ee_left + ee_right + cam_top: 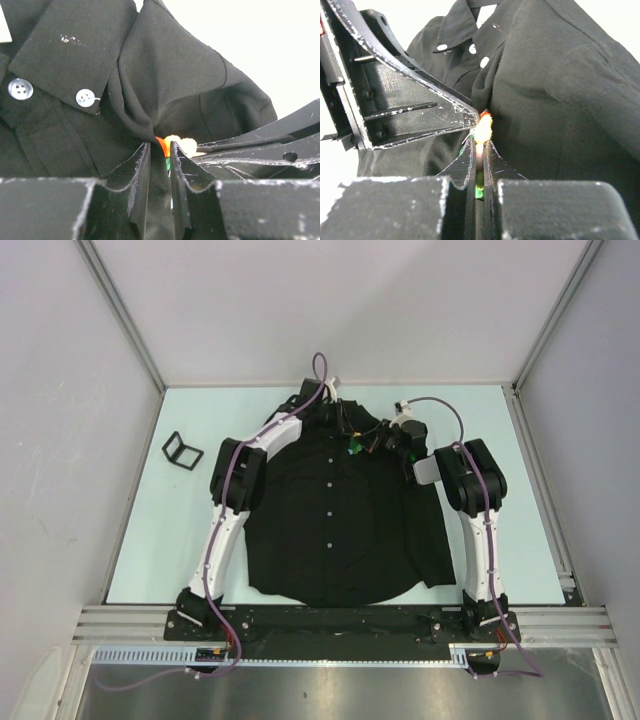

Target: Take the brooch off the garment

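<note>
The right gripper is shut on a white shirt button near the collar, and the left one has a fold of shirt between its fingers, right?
Not a button: the right wrist view shows the right gripper shut on the brooch, near the collar. The left gripper holds nothing.

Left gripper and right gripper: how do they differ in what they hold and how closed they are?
The left gripper pinches nothing; the right gripper pinches the brooch. The left jaws stand wider apart than the right jaws, which are almost together. Both are at the same spot.
</note>
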`<state>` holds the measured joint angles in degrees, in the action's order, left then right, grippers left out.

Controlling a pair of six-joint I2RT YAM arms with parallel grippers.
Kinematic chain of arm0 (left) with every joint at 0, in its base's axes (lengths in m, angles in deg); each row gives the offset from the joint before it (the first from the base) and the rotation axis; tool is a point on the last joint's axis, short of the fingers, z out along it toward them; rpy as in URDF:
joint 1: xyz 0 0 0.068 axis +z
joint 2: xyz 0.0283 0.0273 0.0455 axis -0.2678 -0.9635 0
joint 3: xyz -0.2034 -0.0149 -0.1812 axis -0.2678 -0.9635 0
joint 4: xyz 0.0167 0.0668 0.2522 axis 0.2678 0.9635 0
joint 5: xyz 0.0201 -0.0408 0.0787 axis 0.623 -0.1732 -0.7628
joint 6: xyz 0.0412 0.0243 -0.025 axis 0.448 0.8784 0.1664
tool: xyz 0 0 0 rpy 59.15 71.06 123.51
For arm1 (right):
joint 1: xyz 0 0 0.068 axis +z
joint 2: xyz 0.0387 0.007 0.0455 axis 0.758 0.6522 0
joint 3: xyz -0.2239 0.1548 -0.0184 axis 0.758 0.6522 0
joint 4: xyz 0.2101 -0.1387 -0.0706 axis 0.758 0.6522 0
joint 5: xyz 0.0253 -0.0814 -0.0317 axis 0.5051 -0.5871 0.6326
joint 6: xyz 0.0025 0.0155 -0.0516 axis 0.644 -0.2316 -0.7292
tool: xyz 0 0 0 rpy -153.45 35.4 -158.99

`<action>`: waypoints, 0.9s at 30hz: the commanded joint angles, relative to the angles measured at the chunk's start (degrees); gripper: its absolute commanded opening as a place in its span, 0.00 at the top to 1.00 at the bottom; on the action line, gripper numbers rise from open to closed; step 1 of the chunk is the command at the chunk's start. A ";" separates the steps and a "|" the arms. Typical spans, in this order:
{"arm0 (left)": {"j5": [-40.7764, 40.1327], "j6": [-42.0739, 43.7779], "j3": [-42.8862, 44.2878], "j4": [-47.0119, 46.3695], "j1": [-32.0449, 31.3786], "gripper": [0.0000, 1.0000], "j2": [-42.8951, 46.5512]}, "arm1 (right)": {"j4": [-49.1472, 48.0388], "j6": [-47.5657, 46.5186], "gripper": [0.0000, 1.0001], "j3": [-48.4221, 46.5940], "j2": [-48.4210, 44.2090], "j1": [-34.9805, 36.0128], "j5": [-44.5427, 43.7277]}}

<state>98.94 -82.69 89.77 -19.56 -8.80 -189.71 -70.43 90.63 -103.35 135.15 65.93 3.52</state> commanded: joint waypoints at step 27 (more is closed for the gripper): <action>-1.53 -5.82 -13.21 -9.16 1.92 0.66 7.68 | 21.82 -29.42 1.00 -2.80 -13.29 9.19 -33.31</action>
<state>96.34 -85.33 72.72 -31.51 -8.30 -179.11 -54.02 71.57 -103.18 124.66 71.79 -18.03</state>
